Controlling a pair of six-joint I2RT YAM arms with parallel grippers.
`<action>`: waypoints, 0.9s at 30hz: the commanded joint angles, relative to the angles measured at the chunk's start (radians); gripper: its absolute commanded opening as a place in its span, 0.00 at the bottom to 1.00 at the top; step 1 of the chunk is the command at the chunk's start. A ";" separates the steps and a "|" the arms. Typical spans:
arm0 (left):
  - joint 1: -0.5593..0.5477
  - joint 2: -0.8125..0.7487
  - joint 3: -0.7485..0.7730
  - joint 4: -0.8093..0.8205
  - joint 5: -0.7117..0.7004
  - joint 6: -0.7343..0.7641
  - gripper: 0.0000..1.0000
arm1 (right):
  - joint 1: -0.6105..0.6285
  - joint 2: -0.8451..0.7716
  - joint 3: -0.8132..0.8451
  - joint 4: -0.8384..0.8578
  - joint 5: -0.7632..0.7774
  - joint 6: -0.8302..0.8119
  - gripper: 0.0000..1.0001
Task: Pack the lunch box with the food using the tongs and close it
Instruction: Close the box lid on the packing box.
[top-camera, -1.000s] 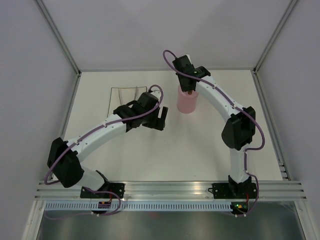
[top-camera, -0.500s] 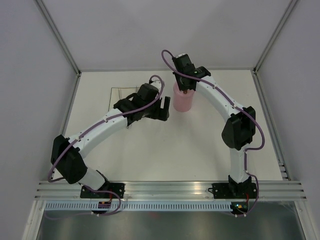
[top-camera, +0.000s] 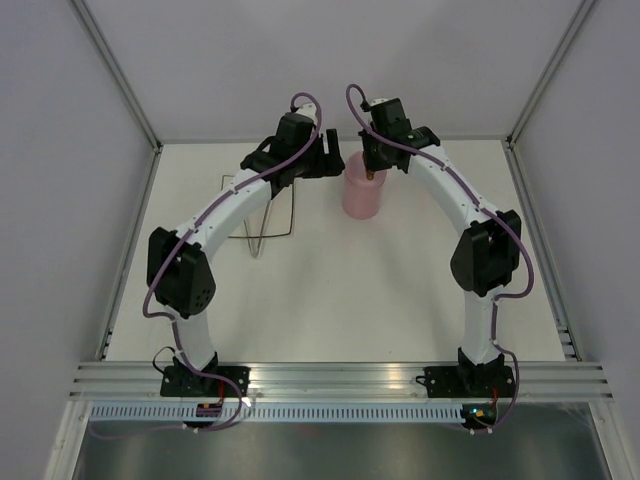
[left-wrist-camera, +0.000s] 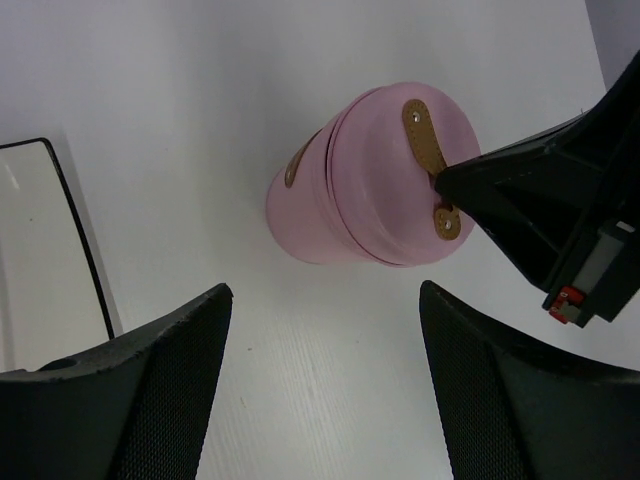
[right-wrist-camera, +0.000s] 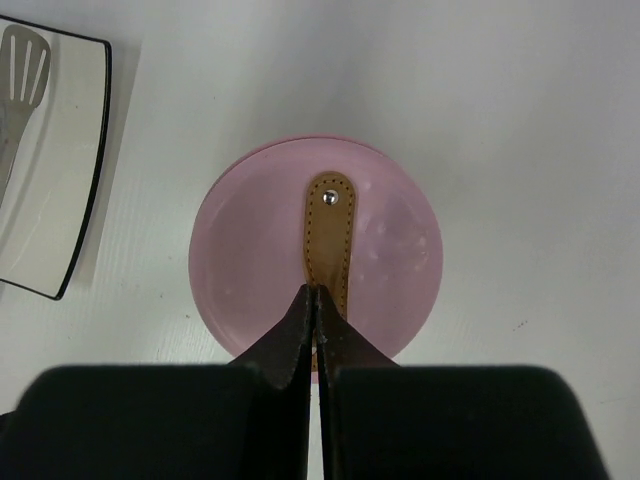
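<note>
The pink lunch box (top-camera: 360, 200) stands upright at the far middle of the table with its lid (right-wrist-camera: 400, 250) on. My right gripper (right-wrist-camera: 316, 297) hangs straight above it, shut on the lid's brown handle (right-wrist-camera: 331, 222). Just left of the box my left gripper (left-wrist-camera: 325, 385) is open, with only bare table between its fingers (left-wrist-camera: 160, 390); the box (left-wrist-camera: 340, 190) lies ahead of them. The silvery tongs (top-camera: 262, 232) lie on the white plate (top-camera: 240, 205) at the left. No food shows in any view.
The black-rimmed plate (right-wrist-camera: 55, 190) lies left of the box, with one flat tip of the tongs (right-wrist-camera: 22, 60) on it. White walls and a metal frame (top-camera: 130, 110) close in the table's far and side edges.
My left arm has swung from the table's middle to the far side, up beside the lunch box. The right gripper kept its hold on the lid's handle; the box shifted slightly left.
</note>
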 joint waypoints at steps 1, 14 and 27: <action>-0.006 0.041 0.070 0.028 0.031 -0.039 0.80 | -0.025 -0.040 0.043 0.010 -0.049 0.022 0.00; -0.006 0.151 0.145 0.026 -0.024 -0.017 0.80 | -0.026 0.028 0.038 -0.007 -0.126 0.044 0.00; -0.006 0.232 0.203 0.028 -0.019 0.007 0.78 | -0.025 0.051 0.143 0.014 -0.187 0.029 0.00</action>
